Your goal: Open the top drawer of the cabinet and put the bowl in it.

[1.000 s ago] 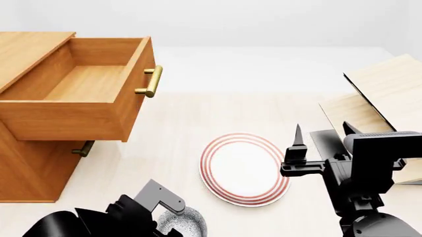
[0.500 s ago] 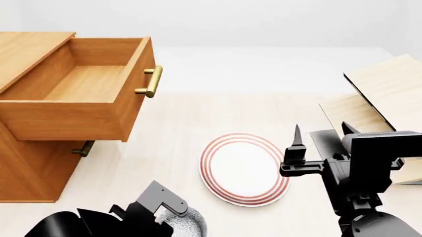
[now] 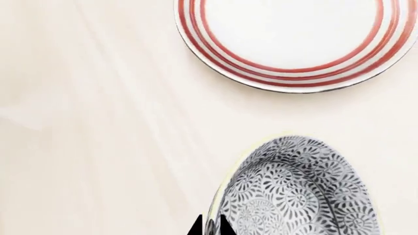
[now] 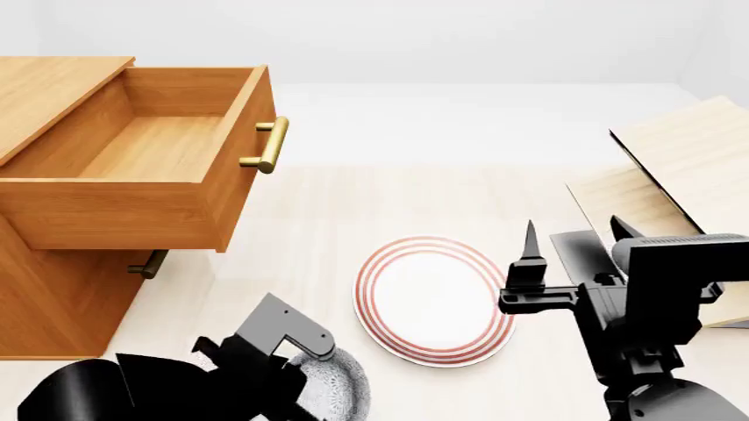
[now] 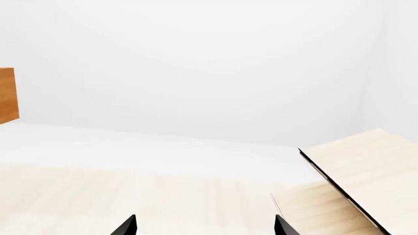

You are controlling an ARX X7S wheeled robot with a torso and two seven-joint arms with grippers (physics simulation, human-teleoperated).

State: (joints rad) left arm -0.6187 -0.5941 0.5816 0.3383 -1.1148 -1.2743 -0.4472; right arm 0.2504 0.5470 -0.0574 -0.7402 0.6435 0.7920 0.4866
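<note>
The cabinet (image 4: 47, 289) stands at the left with its top drawer (image 4: 153, 149) pulled open and empty, its brass handle (image 4: 267, 145) facing the floor's middle. The speckled bowl (image 3: 297, 196) sits at the bottom of the head view (image 4: 339, 390). My left gripper (image 3: 210, 229) is shut on the bowl's rim, one fingertip inside and one outside. In the head view it (image 4: 290, 368) is low, below and in front of the drawer. My right gripper (image 4: 574, 232) is open and empty, right of the plate, and its tips also show in the right wrist view (image 5: 205, 227).
A white plate with red rings (image 4: 433, 298) lies on the pale floor between the arms, and also shows beyond the bowl in the left wrist view (image 3: 294, 39). A pale tilted wooden rack (image 4: 690, 167) stands at the right. A lower drawer handle (image 4: 149, 263) shows under the open drawer.
My left arm has shifted slightly up and to the right with the bowl in its grip. The right arm, drawer and plate have not moved.
</note>
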